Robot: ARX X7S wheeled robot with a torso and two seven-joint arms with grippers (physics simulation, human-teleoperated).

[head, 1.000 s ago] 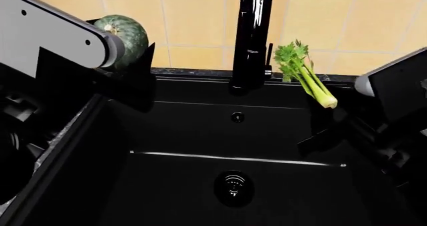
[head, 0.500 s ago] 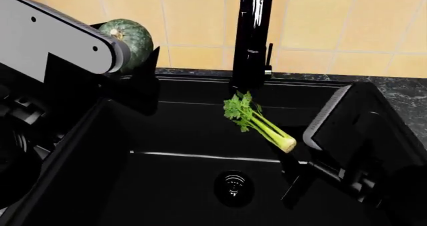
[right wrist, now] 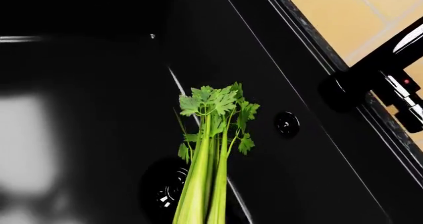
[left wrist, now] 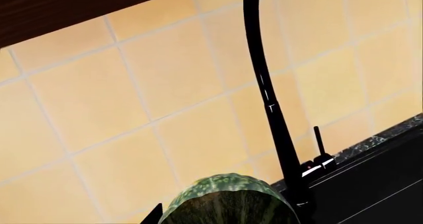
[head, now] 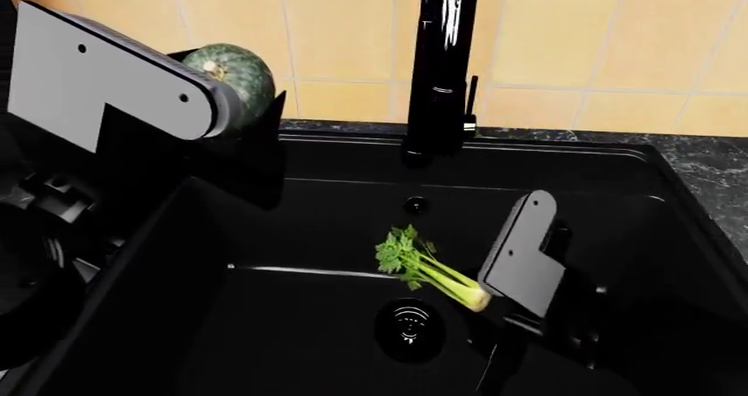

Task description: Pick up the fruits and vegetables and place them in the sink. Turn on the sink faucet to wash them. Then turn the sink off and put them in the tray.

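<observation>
The dark-green ribbed squash point(head: 240, 70) hangs above the sink's back-left corner with my left gripper point(head: 248, 94) shut on it. It fills the lower edge of the left wrist view as the squash point(left wrist: 228, 201). The leafy celery point(head: 430, 273) is low inside the black sink point(head: 315, 229), just above the drain point(head: 409, 326), and my right gripper point(head: 485, 304) is shut on its stalk end. In the right wrist view the celery point(right wrist: 208, 149) points away from the gripper point(right wrist: 201, 220). The tall black faucet point(head: 442, 63) with its side lever point(head: 471, 98) stands at the back rim. The tray is out of view.
An overflow hole point(head: 415, 205) sits in the sink's back wall. Tan wall tiles point(head: 561, 45) rise behind the faucet. Speckled dark counter point(head: 707, 164) runs along the right rim. A dark wooden cabinet underside point(left wrist: 66, 6) shows above the faucet point(left wrist: 268, 95).
My right gripper has carried the celery from the back-right rim down and leftward into the basin, near the drain. The left arm with the squash has drifted slightly right.
</observation>
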